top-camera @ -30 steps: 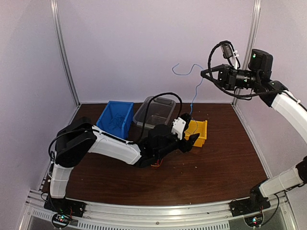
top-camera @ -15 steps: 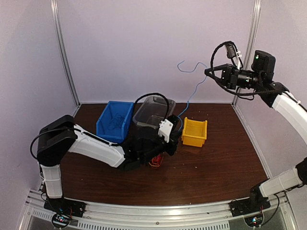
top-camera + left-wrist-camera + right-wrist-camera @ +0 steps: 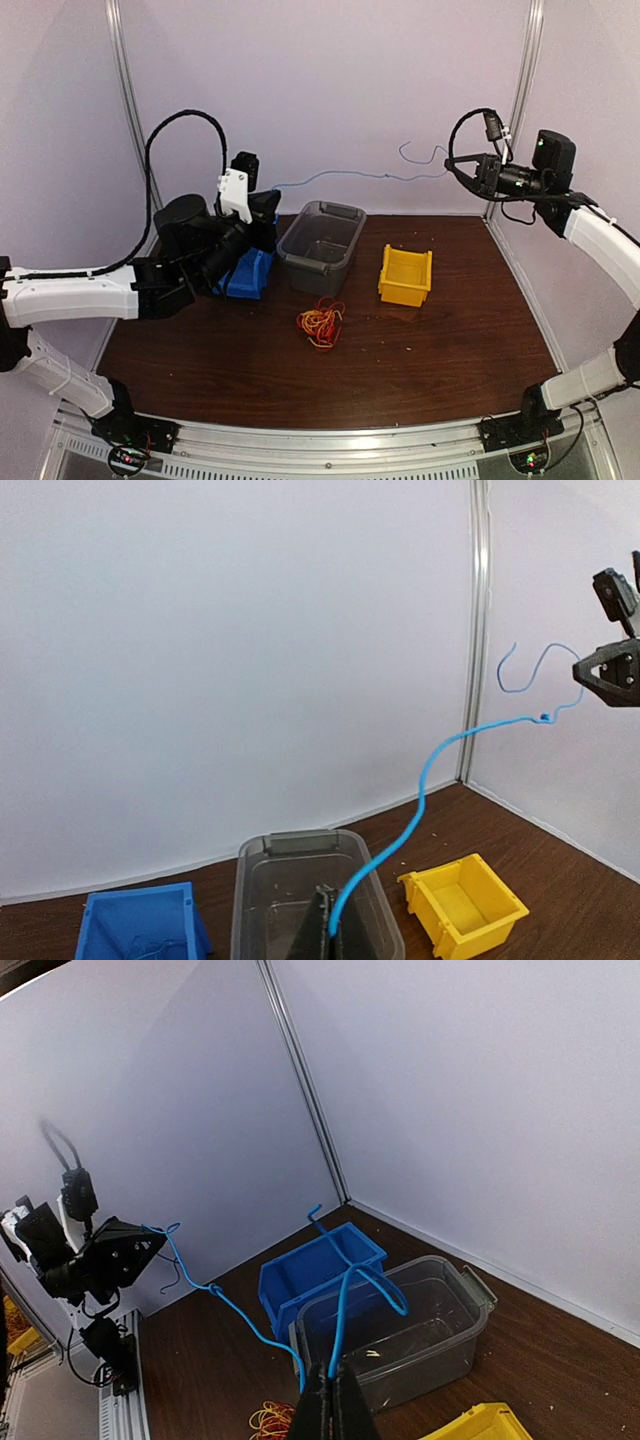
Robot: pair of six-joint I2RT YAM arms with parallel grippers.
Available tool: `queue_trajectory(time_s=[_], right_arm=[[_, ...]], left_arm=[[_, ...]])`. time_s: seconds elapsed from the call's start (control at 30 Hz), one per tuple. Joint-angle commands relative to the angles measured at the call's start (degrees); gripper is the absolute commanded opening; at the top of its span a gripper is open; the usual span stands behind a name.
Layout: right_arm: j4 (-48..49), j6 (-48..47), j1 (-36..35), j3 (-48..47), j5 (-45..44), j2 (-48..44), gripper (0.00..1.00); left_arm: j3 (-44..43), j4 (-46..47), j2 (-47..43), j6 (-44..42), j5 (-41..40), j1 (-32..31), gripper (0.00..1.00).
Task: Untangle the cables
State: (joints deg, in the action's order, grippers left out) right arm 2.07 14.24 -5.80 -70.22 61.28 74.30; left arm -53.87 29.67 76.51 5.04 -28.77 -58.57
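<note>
A blue cable (image 3: 350, 174) hangs stretched in the air between my two grippers. My left gripper (image 3: 270, 195) is raised at the left, above the blue bin, and is shut on one end of the cable (image 3: 420, 790). High at the right, my right gripper (image 3: 450, 163) is shut on the other end, and a loose curl of cable rises above it. In the right wrist view the cable (image 3: 343, 1310) loops out from the shut fingers (image 3: 333, 1400). A tangle of red and yellow-orange cables (image 3: 321, 323) lies on the table, apart from both grippers.
Three bins stand in a row at the back: a blue bin (image 3: 250, 278) partly hidden by my left arm, a clear grey tub (image 3: 318, 272) and a yellow bin (image 3: 403, 290). White walls close the table in behind and on both sides.
My left arm shut on the blue cable, then swung up and to the left. The cable went from hanging down to stretched level.
</note>
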Motion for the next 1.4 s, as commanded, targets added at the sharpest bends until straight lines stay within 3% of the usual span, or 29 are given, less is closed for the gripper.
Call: queue_trajectory(time_s=[0.0, 0.17, 0.27, 0.47, 1.1, 1.37], right_arm=[[6.2, 4.5, -0.1, 1.2, 1.2, 0.5, 0.05], [7.1, 6.6, -0.2, 2.3, 4.9, 1.5, 0.35], [7.0, 6.3, -0.2, 4.8, 7.2, 1.2, 0.44], [2.7, 0.7, -0.3, 10.4, 7.9, -1.6, 0.44], [-1.6, -6.9, -0.3, 15.0, 4.1, -7.3, 0.45], [-1.5, -6.7, -0.3, 15.4, 4.0, -7.1, 0.45]], left_arm=[[-3.9, -5.6, -1.9, -4.3, -0.7, 4.4, 0.00], [-20.8, -20.8, 2.5, -8.1, 1.8, 12.8, 0.00], [-27.5, -25.2, 5.6, -8.9, 3.1, 17.1, 0.00], [-34.2, -29.4, 9.9, -9.5, 4.6, 21.9, 0.00], [-24.1, -24.5, 14.1, -3.8, 6.2, 29.5, 0.00], [-23.9, -22.3, 8.7, -2.4, 5.9, 29.5, 0.00]])
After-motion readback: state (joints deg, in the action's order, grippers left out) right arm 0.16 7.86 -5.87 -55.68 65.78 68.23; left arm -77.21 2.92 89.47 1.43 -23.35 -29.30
